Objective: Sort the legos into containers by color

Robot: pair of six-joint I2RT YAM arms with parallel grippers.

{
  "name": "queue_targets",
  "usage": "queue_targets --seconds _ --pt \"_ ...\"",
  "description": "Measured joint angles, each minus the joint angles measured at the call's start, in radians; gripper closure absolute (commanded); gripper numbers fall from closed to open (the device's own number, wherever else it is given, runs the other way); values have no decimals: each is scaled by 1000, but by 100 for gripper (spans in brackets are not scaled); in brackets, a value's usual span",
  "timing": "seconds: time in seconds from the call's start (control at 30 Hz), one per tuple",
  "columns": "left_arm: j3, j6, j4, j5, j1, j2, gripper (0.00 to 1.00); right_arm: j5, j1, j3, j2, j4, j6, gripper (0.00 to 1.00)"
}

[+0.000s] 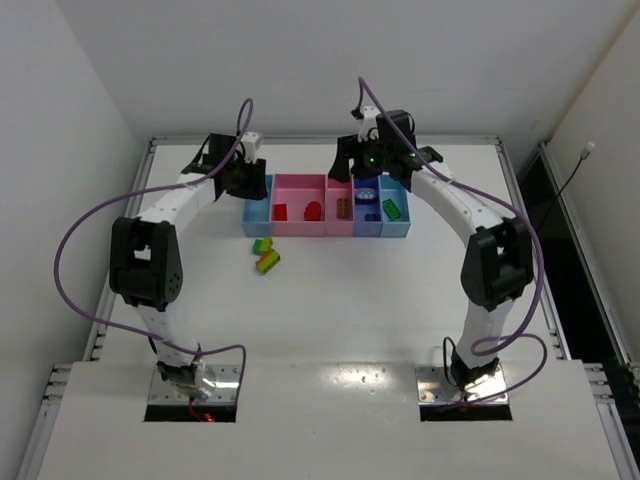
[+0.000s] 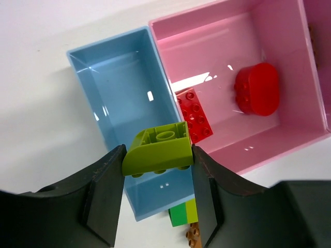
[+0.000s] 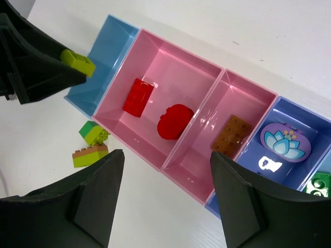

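Note:
My left gripper (image 2: pixel 158 161) is shut on a yellow-green brick (image 2: pixel 158 151) and holds it above the light blue tray (image 2: pixel 121 77). The right wrist view also shows that brick (image 3: pixel 77 62). The wide pink tray (image 2: pixel 217 41) holds a red brick (image 2: pixel 195 113) and a rounded red brick (image 2: pixel 257 89). My right gripper (image 3: pixel 168 188) is open and empty, above the pink trays. The narrow pink tray (image 3: pixel 248 98) holds an orange plate (image 3: pixel 231 135). The periwinkle tray (image 3: pixel 305 121) holds a purple lotus piece (image 3: pixel 284 142). A green piece (image 1: pixel 393 209) lies in the blue tray (image 1: pixel 400 232).
Two loose bricks lie on the table in front of the light blue tray: a green and yellow-green one (image 1: pixel 262 246) and a yellow-green one with an orange top (image 1: pixel 268 262). The trays stand in a row at the table's back middle.

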Motion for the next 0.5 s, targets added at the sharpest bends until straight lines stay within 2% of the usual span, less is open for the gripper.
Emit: queue_targets --seconds 0.03,0.1,0.13,0.2,0.33,0.5 --pt "3 0 0 -8 0 1 49 -1 0 -2 0 0 0 30" --pt "6 0 2 -23 0 4 47 -4 0 -3 0 -2 0 30" --pt "6 0 0 -30 0 5 39 -5 0 -3 0 -1 0 30" --pt "7 0 0 -41 0 7 33 -6 0 -3 0 -2 0 30" --pt "17 2 -1 -61 0 21 29 -6 0 -3 0 -2 0 30" --pt "17 5 -3 -52 0 21 31 -7 0 -3 0 -2 -2 30"
